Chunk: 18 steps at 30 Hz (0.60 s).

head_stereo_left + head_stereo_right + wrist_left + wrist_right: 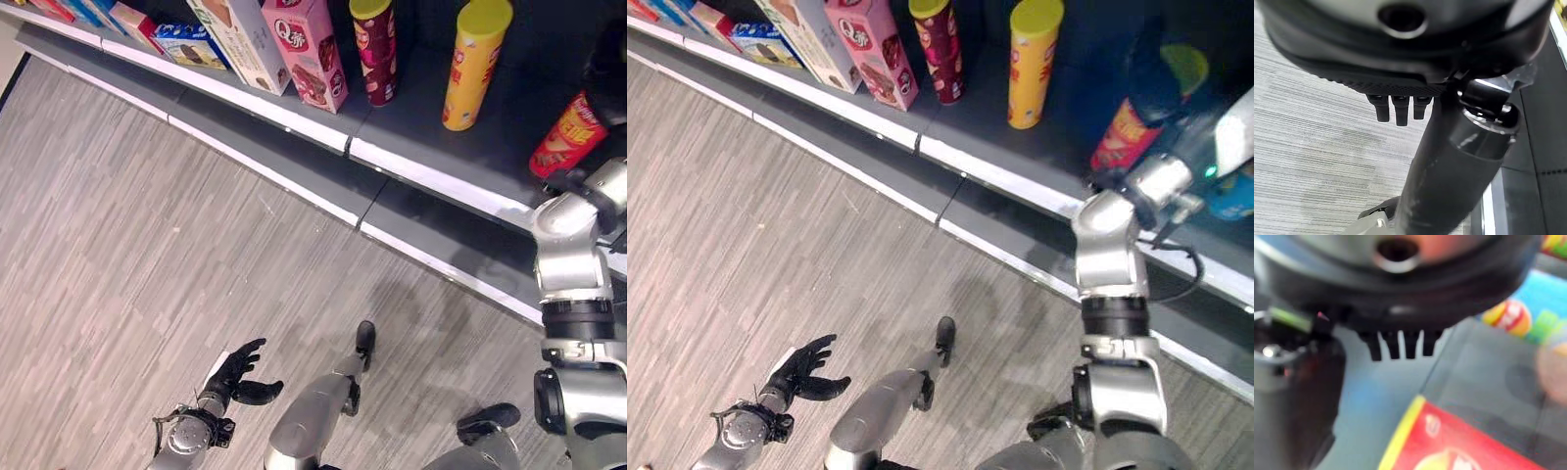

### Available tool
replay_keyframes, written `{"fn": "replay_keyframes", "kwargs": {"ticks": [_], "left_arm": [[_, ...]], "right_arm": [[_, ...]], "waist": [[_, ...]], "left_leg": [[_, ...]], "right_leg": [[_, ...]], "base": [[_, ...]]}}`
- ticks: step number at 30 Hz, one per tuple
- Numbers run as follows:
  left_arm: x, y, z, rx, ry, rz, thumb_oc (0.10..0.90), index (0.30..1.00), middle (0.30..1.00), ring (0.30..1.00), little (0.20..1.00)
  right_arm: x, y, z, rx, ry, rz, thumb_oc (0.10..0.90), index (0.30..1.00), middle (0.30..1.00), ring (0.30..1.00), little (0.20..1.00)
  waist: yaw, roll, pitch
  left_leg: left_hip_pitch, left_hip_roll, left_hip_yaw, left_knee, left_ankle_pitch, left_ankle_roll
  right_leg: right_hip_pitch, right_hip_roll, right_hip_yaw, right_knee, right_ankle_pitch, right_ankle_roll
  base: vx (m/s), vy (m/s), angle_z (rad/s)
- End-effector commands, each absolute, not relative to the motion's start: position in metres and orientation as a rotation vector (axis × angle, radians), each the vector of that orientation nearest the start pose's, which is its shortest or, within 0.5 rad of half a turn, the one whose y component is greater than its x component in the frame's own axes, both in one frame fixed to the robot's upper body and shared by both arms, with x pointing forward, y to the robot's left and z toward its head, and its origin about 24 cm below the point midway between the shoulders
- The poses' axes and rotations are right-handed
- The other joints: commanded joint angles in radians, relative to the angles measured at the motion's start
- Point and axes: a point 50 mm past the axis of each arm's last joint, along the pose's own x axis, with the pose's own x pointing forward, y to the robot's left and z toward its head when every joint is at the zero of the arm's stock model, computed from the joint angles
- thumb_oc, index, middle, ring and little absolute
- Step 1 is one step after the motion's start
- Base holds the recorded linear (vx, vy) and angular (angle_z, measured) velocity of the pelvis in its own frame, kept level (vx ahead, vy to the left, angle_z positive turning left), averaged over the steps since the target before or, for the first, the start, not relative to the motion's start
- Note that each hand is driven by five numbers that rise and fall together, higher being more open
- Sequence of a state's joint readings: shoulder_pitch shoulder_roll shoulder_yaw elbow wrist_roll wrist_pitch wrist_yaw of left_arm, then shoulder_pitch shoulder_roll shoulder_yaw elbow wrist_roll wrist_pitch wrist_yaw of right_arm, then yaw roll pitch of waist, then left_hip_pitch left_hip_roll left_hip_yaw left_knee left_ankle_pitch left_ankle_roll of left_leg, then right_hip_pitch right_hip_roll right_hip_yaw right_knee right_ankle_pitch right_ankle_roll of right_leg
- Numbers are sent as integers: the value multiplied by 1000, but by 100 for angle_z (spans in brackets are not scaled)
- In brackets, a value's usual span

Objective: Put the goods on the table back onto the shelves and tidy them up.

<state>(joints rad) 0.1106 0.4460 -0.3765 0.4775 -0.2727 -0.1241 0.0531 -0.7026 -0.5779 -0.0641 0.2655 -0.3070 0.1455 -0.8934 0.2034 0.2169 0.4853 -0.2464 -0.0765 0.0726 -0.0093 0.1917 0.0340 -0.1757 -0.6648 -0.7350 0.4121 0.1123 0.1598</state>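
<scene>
So, the dark left hand (238,373) is being held low over the grey wood-look floor (118,235), fingers relaxed, nothing in them. On the dark grey shelf (411,127), a pink carton (312,49), a maroon tube (374,49) and a yellow tube (474,64) are standing upright. At the red-and-yellow can (1127,132), the right hand (1398,345) is being reached in; its grip can't be told.

My rig: 2 silver-grey arms, segmented, with black ring joints. Left hand (238,373) is black with ribbed fingers (1400,110) and a white patch beside it. Right arm (1114,284) has a green light near the wrist. I see a round hole in each wrist housing.
</scene>
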Motion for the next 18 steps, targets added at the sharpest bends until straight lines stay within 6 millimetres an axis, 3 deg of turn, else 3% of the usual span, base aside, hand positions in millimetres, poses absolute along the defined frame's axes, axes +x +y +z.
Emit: {"fn": "replay_keyframes", "kwargs": {"ticks": [1, 2, 3, 4, 6, 7, 8, 10, 12, 13, 15, 16, 18], "left_arm": [[154, 230, -87, 293, 623, -64, 800, 900, 900, 900, 900], [150, 232, -90, 288, 643, -45, 800, 900, 900, 900, 900], [141, 238, -95, 274, 685, -3, 800, 900, 900, 900, 900], [136, 241, -98, 270, 708, 12, 800, 900, 900, 900, 900], [120, 255, -104, 233, 776, 74, 800, 900, 900, 900, 900], [115, 258, -107, 225, 799, 85, 800, 900, 900, 900, 900], [106, 261, -114, 224, 852, 97, 800, 900, 900, 900, 900], [98, 263, -120, 223, 893, 101, 800, 900, 900, 900, 900], [98, 262, -121, 213, 888, 104, 800, 900, 900, 900, 900], [100, 260, -120, 192, 874, 110, 800, 900, 900, 900, 900], [101, 258, -122, 194, 875, 92, 800, 900, 900, 900, 900], [100, 258, -122, 194, 875, 92, 800, 900, 900, 900, 900], [109, 257, -120, 180, 849, 83, 800, 900, 900, 900, 900]], "right_arm": [[290, -254, 270, -607, -954, -898, 800, 900, 900, 900, 900], [287, -249, 260, -574, -939, -825, 800, 900, 900, 900, 900], [280, -240, 236, -438, -880, -629, 800, 900, 900, 900, 900], [277, -237, 225, -393, -848, -567, 800, 900, 900, 900, 900], [266, -230, 174, -207, -616, -171, 800, 900, 900, 900, 900], [260, -228, 163, -189, -561, -83, 800, 900, 900, 900, 900], [251, -226, 135, -53, -428, 32, 800, 900, 900, 900, 900], [241, -219, 93, 38, -225, 159, 800, 900, 900, 900, 900], [236, -222, 88, -17, -184, 177, 800, 900, 900, 900, 900], [223, -221, 59, 36, -46, 220, 800, 900, 900, 900, 900], [213, -218, 33, 51, 87, 274, 800, 900, 900, 900, 900], [213, -218, 33, 52, 87, 275, 800, 900, 900, 900, 900], [186, -224, -18, -52, 355, 316, 800, 900, 900, 900, 900]], "waist": [[10, -48, -80], [-2, -63, -87], [-32, -103, -109], [-42, -117, -122], [-95, -182, -179], [-105, -193, -197], [-124, -214, -228], [-147, -231, -273], [-154, -233, -287], [-166, -239, -307], [-174, -242, -324], [-173, -242, -324], [-185, -252, -352]], "left_leg": [[160, 41, 20, -78, -134, -41], [168, 54, 27, -78, -135, -46], [184, 87, 48, -78, -134, -60], [192, 100, 59, -78, -135, -65], [224, 151, 101, -78, -132, -95], [231, 163, 108, -78, -131, -104], [249, 179, 126, -78, -132, -115], [273, 200, 150, -78, -128, -132], [280, 207, 158, -78, -127, -138], [293, 216, 168, -78, -126, -144], [312, 223, 178, -78, -128, -149], [313, 223, 178, -78, -128, -150], [336, 237, 197, -78, -131, -158]], "right_leg": [[24, -28, 101, 106, 137, 102], [34, -8, 100, 89, 134, 102], [60, 38, 99, 43, 122, 102], [73, 57, 97, 21, 117, 102], [122, 140, 89, -66, 87, 102], [138, 160, 83, -92, 78, 102], [161, 183, 80, -127, 66, 102], [186, 214, 89, -161, 58, 102], [193, 225, 96, -174, 58, 102], [205, 236, 98, -184, 54, 99], [217, 245, 105, -197, 51, 96], [218, 246, 105, -198, 51, 96], [235, 265, 118, -226, 45, 92]], "base": [[54, -65, -30], [75, -94, -38], [68, -85, -56], [87, -126, -53], [97, -133, -83], [100, -125, -98], [78, -96, -67], [66, -59, -56], [24, -26, -37], [21, -22, -31], [19, -20, -13], [2, -29, -4], [9, -48, -7]]}}
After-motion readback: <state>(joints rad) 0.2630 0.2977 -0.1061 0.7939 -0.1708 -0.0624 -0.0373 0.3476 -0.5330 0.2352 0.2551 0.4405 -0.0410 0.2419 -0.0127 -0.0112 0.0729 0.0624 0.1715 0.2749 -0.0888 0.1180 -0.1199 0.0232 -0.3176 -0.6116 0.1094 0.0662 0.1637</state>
